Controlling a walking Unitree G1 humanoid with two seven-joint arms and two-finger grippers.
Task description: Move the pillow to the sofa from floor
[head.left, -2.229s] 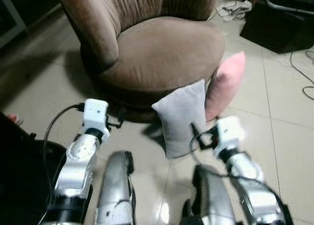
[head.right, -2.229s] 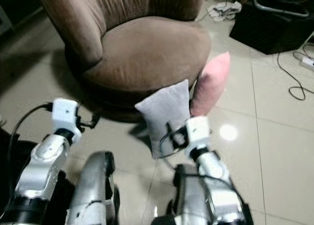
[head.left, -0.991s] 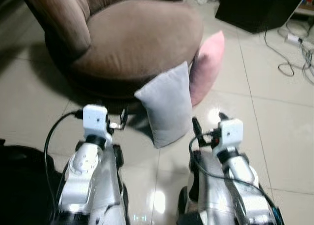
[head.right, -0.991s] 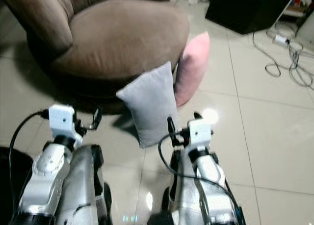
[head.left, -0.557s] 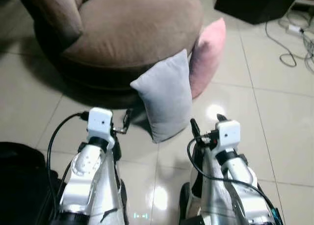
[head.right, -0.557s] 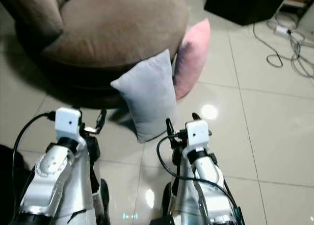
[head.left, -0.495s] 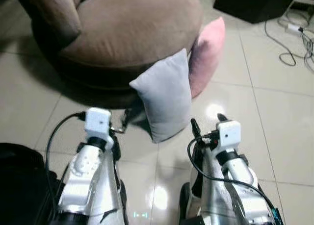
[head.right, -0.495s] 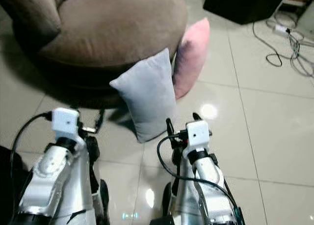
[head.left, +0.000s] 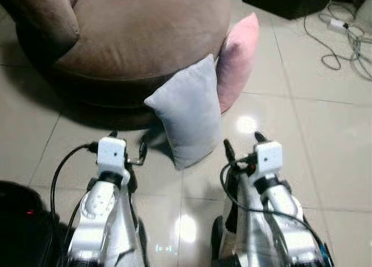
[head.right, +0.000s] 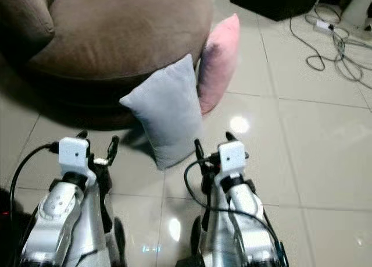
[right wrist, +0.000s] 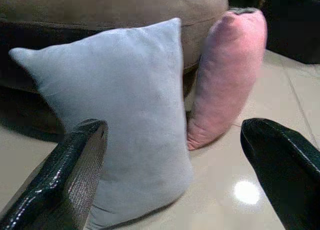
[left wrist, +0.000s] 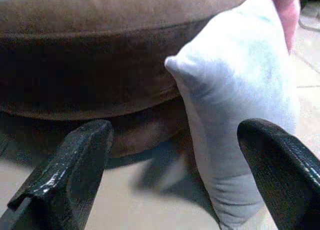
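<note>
No pillow moved yet: grey pillow (head.left: pixel 187 111) stands on floor (head.left: pixel 325 133) against sofa (head.left: pixel 139 34); both grippers' jaws open, empty.

One pillow (head.left: pixel 189 113) stands on the floor (head.left: pixel 325 139) against the sofa (head.left: pixel 133 40) front (on its edge), and another pillow (head.left: pixel 237 60) leans just behind it, to the right.

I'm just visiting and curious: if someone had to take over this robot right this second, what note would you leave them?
Left gripper: open, empty, low before the round brown fabric sofa.
Right gripper: open, empty, just short of the pillows.
Grey square fabric pillow: upright on the tiled floor, leaning on the sofa's base. Pink pillow stands behind it, also on the floor.
Done: nothing lifted.
Left: grasp a pillow, place it on the seat.
</note>
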